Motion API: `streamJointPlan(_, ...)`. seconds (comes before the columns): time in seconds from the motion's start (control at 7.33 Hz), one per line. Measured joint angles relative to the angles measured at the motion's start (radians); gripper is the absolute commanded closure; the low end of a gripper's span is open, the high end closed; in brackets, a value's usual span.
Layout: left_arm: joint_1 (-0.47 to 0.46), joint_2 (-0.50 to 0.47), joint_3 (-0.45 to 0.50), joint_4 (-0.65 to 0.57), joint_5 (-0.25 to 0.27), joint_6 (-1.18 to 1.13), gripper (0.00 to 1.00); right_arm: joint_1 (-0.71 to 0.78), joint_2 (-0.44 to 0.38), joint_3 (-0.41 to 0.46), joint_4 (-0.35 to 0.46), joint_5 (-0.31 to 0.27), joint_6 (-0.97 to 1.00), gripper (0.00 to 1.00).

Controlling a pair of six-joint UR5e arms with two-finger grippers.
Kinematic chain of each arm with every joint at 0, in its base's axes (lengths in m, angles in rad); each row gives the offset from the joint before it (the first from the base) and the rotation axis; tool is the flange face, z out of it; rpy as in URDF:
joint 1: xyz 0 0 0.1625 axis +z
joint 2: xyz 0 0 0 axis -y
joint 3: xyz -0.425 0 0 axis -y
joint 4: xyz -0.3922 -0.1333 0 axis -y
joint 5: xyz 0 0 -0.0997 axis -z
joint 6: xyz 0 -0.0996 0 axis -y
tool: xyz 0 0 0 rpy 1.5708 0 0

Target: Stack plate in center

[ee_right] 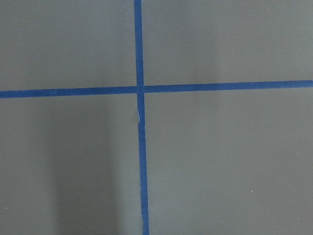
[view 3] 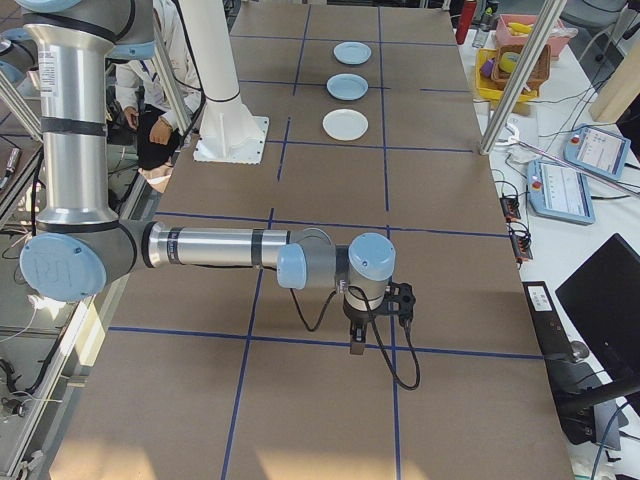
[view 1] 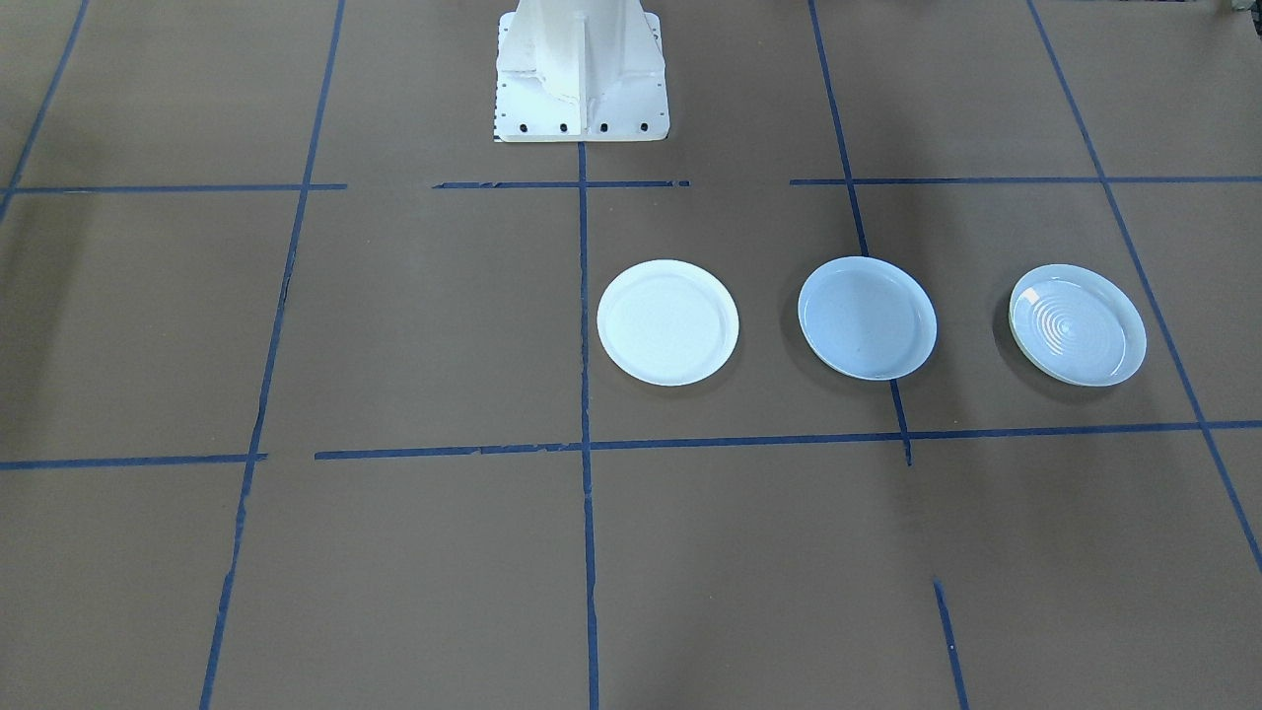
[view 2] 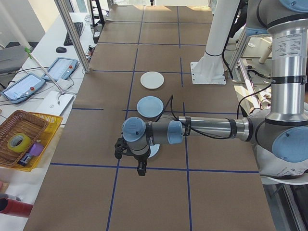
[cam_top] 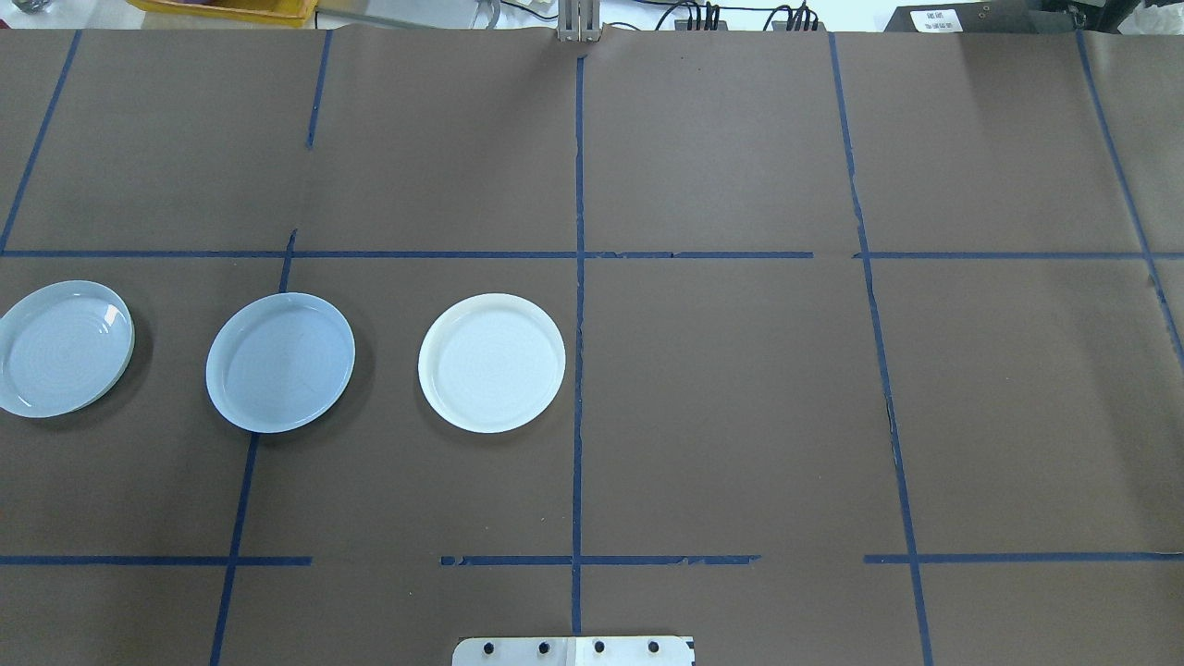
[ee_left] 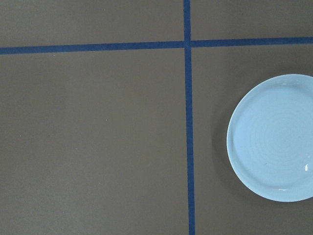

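We cannot tell whether our left tool point(view 2: 137, 161) or right tool point(view 3: 365, 318) is open; both hang above the counter point(cam_top: 740, 416). The pale blue plate point(cam_top: 280, 362) lies between the ridged plate point(cam_top: 63, 348) and white plate point(cam_top: 491, 363).

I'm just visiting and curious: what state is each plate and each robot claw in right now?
Pale blue plate: middle of the row, flat on the table, nothing stacked on it.
White plate: flat on the table, alone, apart from the others.
Ridged plate: flat on the table, alone, at the row's end.
Left gripper: above the table near the ridged plate, holding nothing; open or shut, cannot tell.
Right gripper: far from the plates, holding nothing; open or shut, cannot tell.
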Motion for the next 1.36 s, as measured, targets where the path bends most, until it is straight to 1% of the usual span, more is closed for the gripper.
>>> streamJointPlan(0.55, 0.000, -0.003, 0.005, -0.003, 0.005, -0.001, 0.00, 0.000, 0.000, 0.000, 0.000, 0.001, 0.000, 0.00)
streamJointPlan(0.68, 0.001, -0.009, 0.004, -0.023, 0.005, -0.005, 0.00, 0.000, 0.000, 0.000, 0.000, 0.000, 0.000, 0.00)
streamJointPlan(0.82, 0.003, -0.009, 0.014, -0.077, 0.002, -0.033, 0.00, 0.000, 0.000, 0.000, 0.000, 0.000, 0.000, 0.00)
streamJointPlan(0.95, 0.012, -0.003, 0.038, -0.158, 0.000, -0.090, 0.00, 0.000, 0.000, 0.000, 0.000, 0.000, -0.001, 0.00)
streamJointPlan(1.23, 0.068, 0.008, 0.118, -0.379, -0.001, -0.271, 0.00, 0.000, 0.000, 0.000, 0.000, 0.000, 0.000, 0.00)
streamJointPlan(1.36, 0.117, 0.010, 0.158, -0.502, -0.001, -0.389, 0.00, 0.000, 0.000, 0.000, 0.000, 0.000, 0.000, 0.00)
